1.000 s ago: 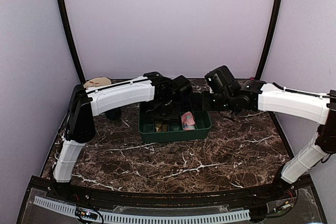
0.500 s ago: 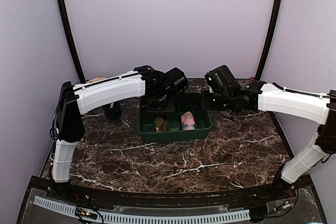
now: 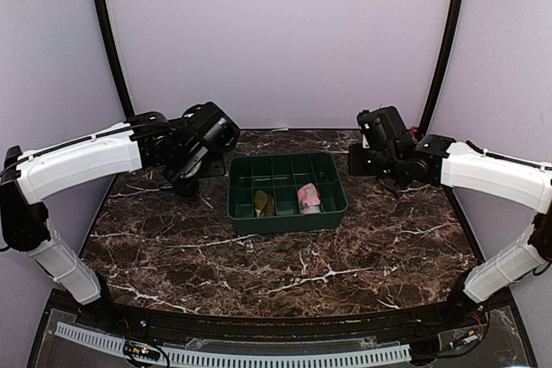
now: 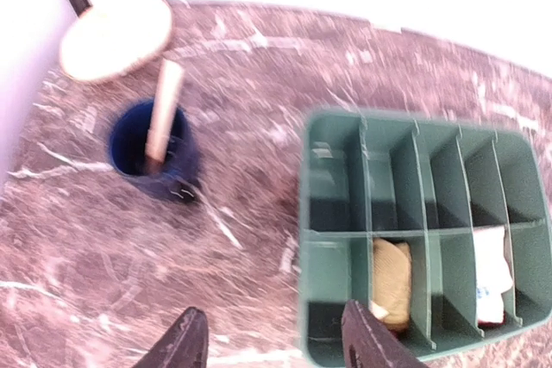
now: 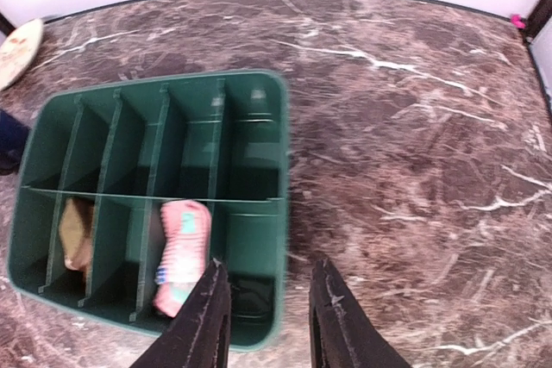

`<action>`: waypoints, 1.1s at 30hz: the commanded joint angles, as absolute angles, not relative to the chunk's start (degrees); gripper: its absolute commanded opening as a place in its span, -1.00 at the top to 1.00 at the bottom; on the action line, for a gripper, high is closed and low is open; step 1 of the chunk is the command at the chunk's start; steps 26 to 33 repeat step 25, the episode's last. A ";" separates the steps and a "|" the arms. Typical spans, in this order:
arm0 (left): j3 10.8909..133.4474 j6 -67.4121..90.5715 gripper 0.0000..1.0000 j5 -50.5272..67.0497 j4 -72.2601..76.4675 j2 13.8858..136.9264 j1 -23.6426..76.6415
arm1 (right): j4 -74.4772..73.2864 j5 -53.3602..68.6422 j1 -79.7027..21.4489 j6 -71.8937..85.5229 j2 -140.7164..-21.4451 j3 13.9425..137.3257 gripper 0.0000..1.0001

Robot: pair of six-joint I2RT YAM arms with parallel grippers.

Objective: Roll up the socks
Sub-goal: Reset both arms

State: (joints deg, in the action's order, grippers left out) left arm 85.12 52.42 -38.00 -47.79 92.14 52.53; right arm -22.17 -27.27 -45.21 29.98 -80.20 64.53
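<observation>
Left tool (image 4: 274,327) and right tool (image 5: 268,286) withdrew open; tray (image 3: 285,221) holds tan sock (image 3: 264,204), pink sock (image 3: 308,198).

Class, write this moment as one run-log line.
state: tan sock and pink sock in separate near-row compartments of tray | left gripper: open, empty | right gripper: open, empty

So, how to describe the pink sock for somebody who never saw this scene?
Look at the green tray in the middle of the marble table. In its near row, the pink sock lies in the fourth compartment from the left. The tan sock, two compartments further left, is the only other one; this one is pink with mint green.
</observation>
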 commanded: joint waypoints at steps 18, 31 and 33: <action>42.91 26.74 -0.30 -45.74 -14.78 58.34 38.82 | -30.71 -44.82 -38.85 42.75 -67.25 56.12 -0.66; 43.54 28.53 -0.31 -45.15 -19.21 58.18 38.74 | -29.29 -46.30 -38.89 43.15 -59.45 49.42 -0.66; 43.54 28.53 -0.31 -45.15 -19.21 58.18 38.74 | -29.29 -46.30 -38.89 43.15 -59.45 49.42 -0.66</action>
